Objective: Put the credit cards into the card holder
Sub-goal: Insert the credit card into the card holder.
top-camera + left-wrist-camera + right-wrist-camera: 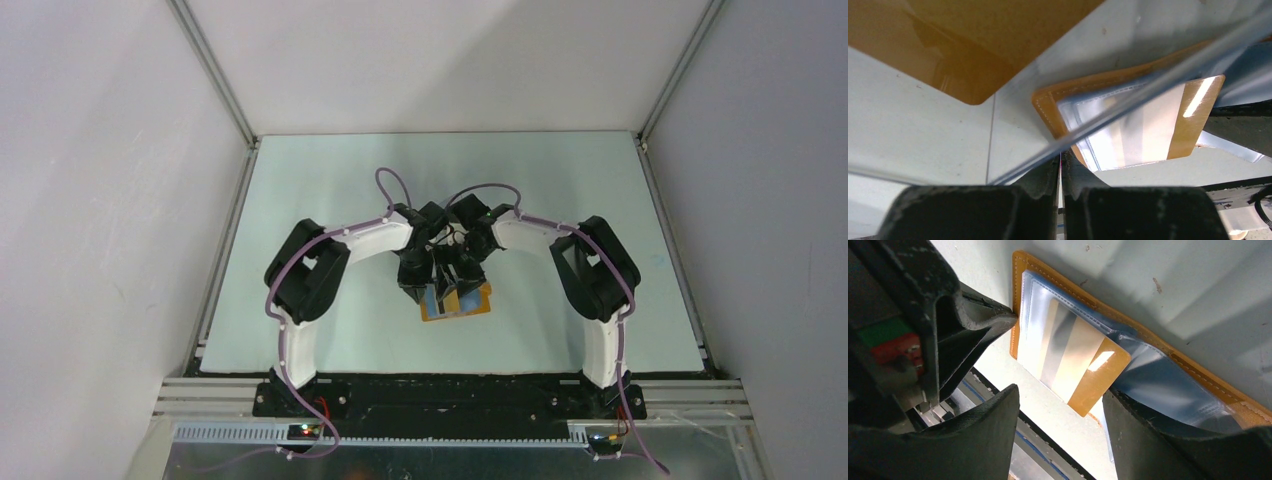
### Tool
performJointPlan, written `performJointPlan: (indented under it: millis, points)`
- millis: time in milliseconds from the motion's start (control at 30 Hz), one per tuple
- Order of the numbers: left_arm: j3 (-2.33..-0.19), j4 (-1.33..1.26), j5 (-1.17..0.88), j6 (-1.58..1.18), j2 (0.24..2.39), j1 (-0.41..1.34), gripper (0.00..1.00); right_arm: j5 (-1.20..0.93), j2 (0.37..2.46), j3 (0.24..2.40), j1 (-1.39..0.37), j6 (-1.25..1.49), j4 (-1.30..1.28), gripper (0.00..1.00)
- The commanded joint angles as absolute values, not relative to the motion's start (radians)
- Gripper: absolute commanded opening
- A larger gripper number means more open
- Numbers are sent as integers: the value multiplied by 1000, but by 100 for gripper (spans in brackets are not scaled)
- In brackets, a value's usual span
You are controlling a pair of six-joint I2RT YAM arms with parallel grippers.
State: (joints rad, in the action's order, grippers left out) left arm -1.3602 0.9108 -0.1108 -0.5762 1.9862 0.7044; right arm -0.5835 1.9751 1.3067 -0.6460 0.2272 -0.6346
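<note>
The orange-tan card holder (478, 302) lies open on the table just in front of both grippers, its clear inner sleeves up. It shows in the left wrist view (1048, 107) and the right wrist view (1020, 270). My left gripper (1061, 162) is shut on a thin clear sleeve (1158, 75), seen almost edge-on and slanting over the holder. From above the sleeve looks light blue (432, 298). My right gripper (1060, 390) is open above the holder's near edge, its right finger (1148, 440) against a bluish clear sleeve (1168, 385). An orange-tan rectangle (1098, 375) sits in a clear sleeve.
The pale table (330, 190) has white walls on three sides and a black rail (450, 385) along its near edge. The left arm's finger (973, 315) reaches to the holder's corner in the right wrist view. Both arms crowd the centre.
</note>
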Motion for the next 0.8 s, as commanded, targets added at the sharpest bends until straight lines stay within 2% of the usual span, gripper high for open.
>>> performJointPlan:
  millis: [0, 167, 333, 767]
  points:
    - [-1350, 848, -65, -560, 1994, 707, 8, -597, 2012, 1322, -699, 149, -641, 68]
    - [-1339, 845, -64, -566, 1983, 703, 7, -596, 2005, 1323, -684, 184, -645, 69]
    - [-1278, 774, -84, -600, 1927, 672, 0, -651, 1971, 1298, -635, 255, -608, 69]
    - [-1141, 639, -203, -654, 1891, 587, 0, -689, 1954, 1306, -619, 352, -598, 71]
